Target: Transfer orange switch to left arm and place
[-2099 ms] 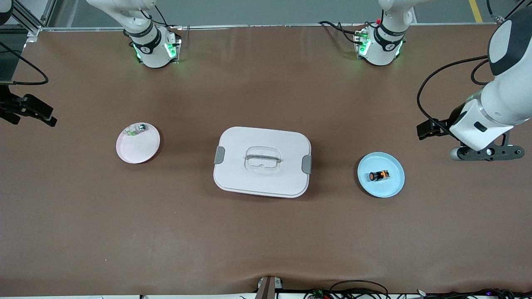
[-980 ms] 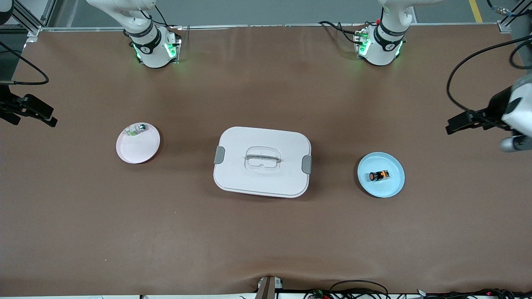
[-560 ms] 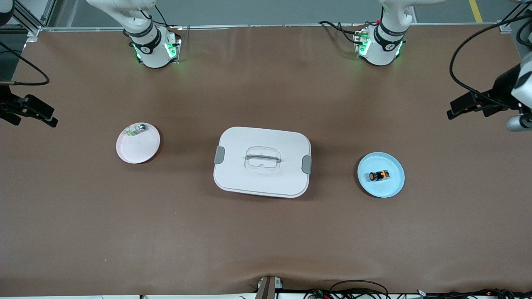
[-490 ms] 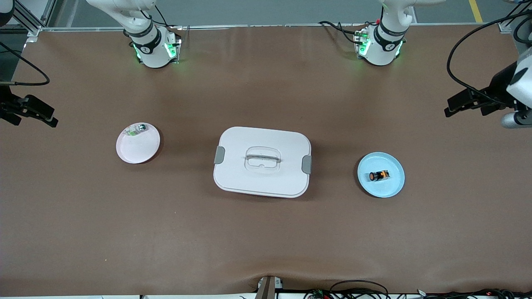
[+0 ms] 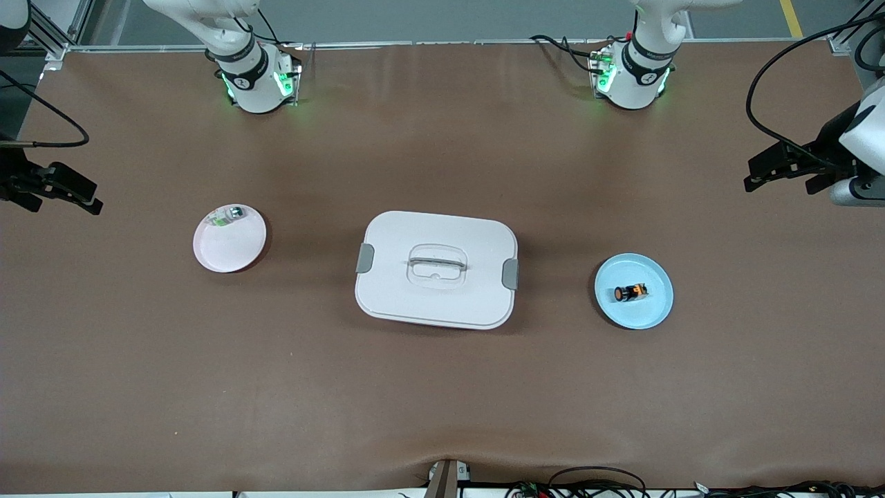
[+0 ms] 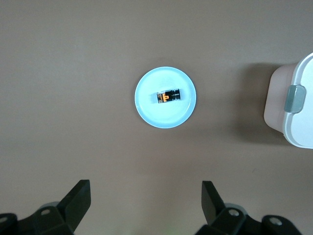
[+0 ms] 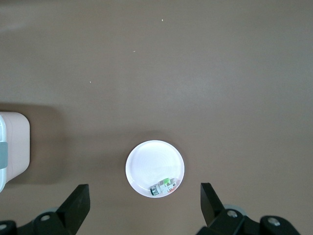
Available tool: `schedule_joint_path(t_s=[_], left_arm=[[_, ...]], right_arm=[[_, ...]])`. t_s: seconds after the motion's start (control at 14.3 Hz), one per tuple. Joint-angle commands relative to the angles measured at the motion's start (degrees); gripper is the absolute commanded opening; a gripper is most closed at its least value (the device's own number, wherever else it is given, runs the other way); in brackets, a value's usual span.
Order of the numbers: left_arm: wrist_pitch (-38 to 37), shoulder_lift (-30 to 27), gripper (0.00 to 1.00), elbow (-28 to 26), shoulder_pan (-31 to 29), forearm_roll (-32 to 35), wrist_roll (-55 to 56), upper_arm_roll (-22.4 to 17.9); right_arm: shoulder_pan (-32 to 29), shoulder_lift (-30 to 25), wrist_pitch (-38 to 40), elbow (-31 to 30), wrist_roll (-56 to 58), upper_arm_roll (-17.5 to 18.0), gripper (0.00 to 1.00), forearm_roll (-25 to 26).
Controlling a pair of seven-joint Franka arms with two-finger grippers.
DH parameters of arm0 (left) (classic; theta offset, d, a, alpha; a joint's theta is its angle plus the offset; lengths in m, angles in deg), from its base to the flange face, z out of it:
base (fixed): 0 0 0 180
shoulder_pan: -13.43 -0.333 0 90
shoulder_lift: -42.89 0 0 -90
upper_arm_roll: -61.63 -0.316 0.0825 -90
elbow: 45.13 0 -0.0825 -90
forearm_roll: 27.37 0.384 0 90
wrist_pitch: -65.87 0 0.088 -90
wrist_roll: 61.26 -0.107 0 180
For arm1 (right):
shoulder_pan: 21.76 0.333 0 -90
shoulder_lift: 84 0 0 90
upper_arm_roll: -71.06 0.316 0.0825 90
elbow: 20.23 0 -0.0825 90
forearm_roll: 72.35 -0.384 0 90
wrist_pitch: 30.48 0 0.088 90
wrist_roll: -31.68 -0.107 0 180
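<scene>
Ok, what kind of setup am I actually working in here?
Most likely a robotics lab bench: two arms' green-lit bases bolted to a brown-covered table, loose cables at its edge, and staged props, a white box between two small plates.

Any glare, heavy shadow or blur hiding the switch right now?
Front view: even light, soft shadow beside the box, orange switch sharp on the blue plate. Left wrist view: switch crisp, no glare. Right wrist view: no orange switch, but the white plate with a small object on it and the box's edge and shadow.

High front camera faces the robots; both wrist cameras look down, sharing the box (image 5: 435,270).
</scene>
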Motion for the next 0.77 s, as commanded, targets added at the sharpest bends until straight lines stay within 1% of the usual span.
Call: schedule_joint_path(t_s=[0.0,0.28,0.42,0.49,0.7], left_arm=[[0.69,-0.88,1.00,-1.03,0.76,1.14,-0.71,-0.25],[-0.36,-0.71,1.00,-0.68,0.67,1.83,-1.24,-0.42],[-0.63,1.22,1.00,2.56,1.11,5.78,-1.59,-0.25],[-0.89,1.84,1.00,4.31,1.02,5.97,-1.68,-0.25],[-0.98,1.76,1.00,4.77,0.85,6.06,-1.76,-0.25]], right_arm=[[-0.20,0.69,0.96,1.44,-0.20,0.39,1.00,0.13],[-0.20,0.60,0.96,1.44,-0.12,0.39,1.00,0.21],[-0.20,0.69,0.96,1.44,-0.20,0.39,1.00,0.21],[-0.20,0.60,0.96,1.44,-0.12,0.39,1.00,0.21],[-0.20,0.60,0.96,1.44,-0.12,0.39,1.00,0.21]])
